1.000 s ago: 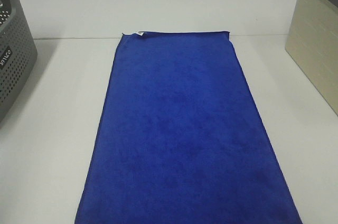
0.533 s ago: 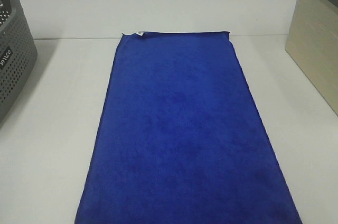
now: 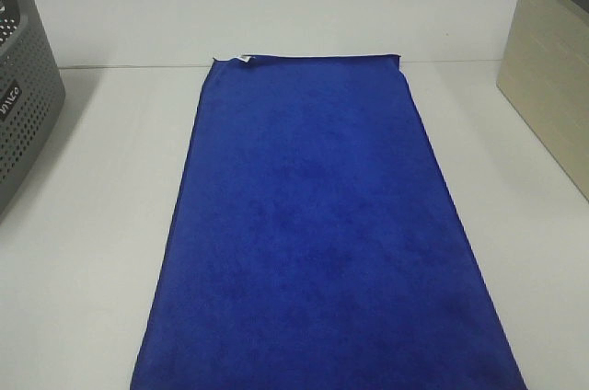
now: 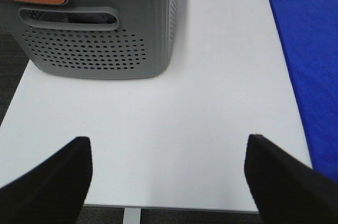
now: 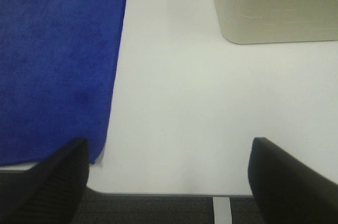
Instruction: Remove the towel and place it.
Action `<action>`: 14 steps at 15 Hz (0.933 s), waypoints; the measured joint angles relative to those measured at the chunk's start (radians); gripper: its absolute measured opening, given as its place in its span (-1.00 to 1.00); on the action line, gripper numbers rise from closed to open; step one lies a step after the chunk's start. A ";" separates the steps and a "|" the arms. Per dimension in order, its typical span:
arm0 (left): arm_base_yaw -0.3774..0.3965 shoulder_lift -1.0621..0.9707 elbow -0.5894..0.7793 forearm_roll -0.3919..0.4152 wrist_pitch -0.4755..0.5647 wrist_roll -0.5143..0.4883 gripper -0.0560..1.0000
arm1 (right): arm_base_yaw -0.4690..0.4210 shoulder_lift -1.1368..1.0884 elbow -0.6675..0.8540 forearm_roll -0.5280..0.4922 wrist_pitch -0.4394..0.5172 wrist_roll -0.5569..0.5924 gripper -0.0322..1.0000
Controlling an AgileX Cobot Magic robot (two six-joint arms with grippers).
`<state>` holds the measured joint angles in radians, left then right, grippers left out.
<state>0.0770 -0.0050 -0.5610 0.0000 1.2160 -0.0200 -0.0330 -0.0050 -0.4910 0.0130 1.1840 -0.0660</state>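
Note:
The royal-blue towel (image 3: 317,234) lies flat and spread lengthwise down the middle of the white table (image 3: 92,224), with a small white tag (image 3: 244,59) at its far left corner. Its edge shows in the left wrist view (image 4: 311,49) and in the right wrist view (image 5: 53,60). My left gripper (image 4: 169,182) is open and empty above the table's near edge, left of the towel. My right gripper (image 5: 169,182) is open and empty above the near edge, right of the towel. Neither gripper shows in the exterior high view.
A grey perforated basket (image 3: 23,96) stands at the table's left edge; it also shows in the left wrist view (image 4: 100,34). A beige box (image 3: 552,68) stands at the right edge and shows in the right wrist view (image 5: 274,5).

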 joint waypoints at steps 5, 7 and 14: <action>0.000 0.000 -0.005 0.039 0.000 0.011 0.53 | 0.000 0.000 0.036 0.002 -0.068 0.000 0.62; 0.000 0.000 -0.007 -0.024 0.001 0.002 0.53 | 0.000 0.000 0.036 0.002 -0.068 0.000 0.61; 0.000 0.000 0.041 -0.119 -0.116 0.036 0.53 | 0.000 0.000 0.036 0.029 -0.068 0.000 0.61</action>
<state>0.0770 -0.0050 -0.5200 -0.1190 1.1000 0.0160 -0.0330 -0.0050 -0.4550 0.0420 1.1160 -0.0660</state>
